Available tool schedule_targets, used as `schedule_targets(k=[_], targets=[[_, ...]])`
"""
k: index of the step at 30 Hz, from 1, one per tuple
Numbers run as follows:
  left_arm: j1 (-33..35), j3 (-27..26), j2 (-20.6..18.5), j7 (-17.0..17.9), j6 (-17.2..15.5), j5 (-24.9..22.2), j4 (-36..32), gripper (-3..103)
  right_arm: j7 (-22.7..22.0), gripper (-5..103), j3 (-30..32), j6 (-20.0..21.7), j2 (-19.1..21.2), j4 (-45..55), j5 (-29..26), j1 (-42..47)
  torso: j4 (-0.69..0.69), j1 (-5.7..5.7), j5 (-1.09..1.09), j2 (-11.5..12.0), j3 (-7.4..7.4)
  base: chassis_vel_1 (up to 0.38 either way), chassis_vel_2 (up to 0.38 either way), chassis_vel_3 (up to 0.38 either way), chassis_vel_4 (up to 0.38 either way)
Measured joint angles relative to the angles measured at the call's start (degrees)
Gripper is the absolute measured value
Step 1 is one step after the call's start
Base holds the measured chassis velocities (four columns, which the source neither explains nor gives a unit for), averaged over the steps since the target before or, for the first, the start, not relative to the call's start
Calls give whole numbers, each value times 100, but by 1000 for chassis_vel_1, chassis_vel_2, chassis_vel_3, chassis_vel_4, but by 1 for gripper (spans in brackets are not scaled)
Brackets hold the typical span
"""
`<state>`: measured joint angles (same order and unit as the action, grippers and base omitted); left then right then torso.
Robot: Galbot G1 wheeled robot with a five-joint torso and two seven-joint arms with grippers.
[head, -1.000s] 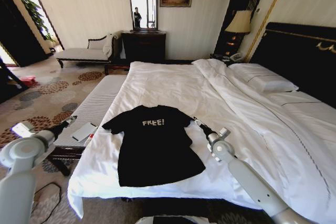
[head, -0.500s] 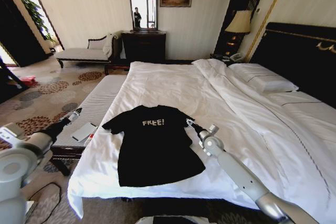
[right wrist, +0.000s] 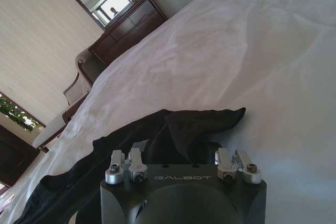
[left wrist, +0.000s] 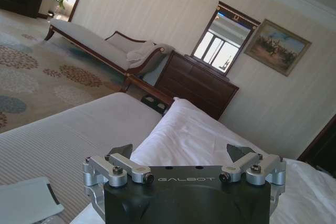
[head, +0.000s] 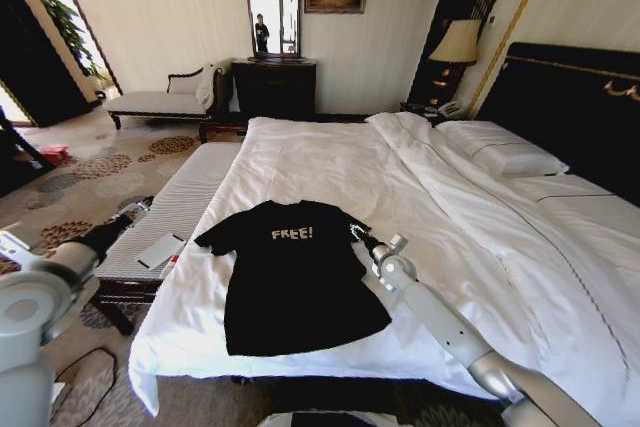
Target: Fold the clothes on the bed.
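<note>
The clothes are one black T-shirt (head: 295,282) with white "FREE!" lettering, lying flat near the foot corner of the white bed (head: 330,162). My right gripper (head: 357,234) is low at the shirt's right sleeve. In the right wrist view the right gripper (right wrist: 178,148) is open, and the bunched black sleeve (right wrist: 189,124) lies right at its fingertips on the sheet (right wrist: 252,66). My left gripper (head: 143,207) hovers over the bench left of the bed, away from the shirt. In the left wrist view the left gripper (left wrist: 179,153) is open with nothing in it.
A pale striped bench (head: 180,202) runs along the bed's left side with a flat white item (head: 158,250) on it. Pillows (head: 500,152) and a dark headboard (head: 570,107) are at the right. A chaise (head: 165,99) and dresser (head: 273,87) stand by the far wall.
My right gripper has slid left across the sheet to the shirt's right sleeve. The left gripper has risen over the bench. The shirt lies as before.
</note>
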<state>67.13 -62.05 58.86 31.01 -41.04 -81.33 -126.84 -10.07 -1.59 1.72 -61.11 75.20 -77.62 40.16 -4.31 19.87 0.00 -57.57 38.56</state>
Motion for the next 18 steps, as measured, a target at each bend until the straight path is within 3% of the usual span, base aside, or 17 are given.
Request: schedule_targets(k=[4,6,8,11,18], targets=[[-512,273,-111,133,1,-210,179,100,52,41,5,-99,-18,-75,10,4,0,0,0,0,0,0,0,0,0],[-1034,672,-248,241,1,-234,467,100,78,30,-8,-144,-20,-148,10,-12,-1,0,0,0,0,0,0,0,0],[-1246,828,-297,269,1,-233,582,100,83,30,-18,-162,-20,-171,10,-18,-1,0,0,0,0,0,0,0,0],[-1879,1262,-399,360,-3,-194,895,100,94,14,-27,-224,-25,-214,10,-56,-2,0,1,0,0,0,0,0,0],[-2294,1641,-353,400,-12,-22,1147,100,64,0,29,-299,-34,-291,90,-128,0,0,0,0,0,0,0,0,0]])
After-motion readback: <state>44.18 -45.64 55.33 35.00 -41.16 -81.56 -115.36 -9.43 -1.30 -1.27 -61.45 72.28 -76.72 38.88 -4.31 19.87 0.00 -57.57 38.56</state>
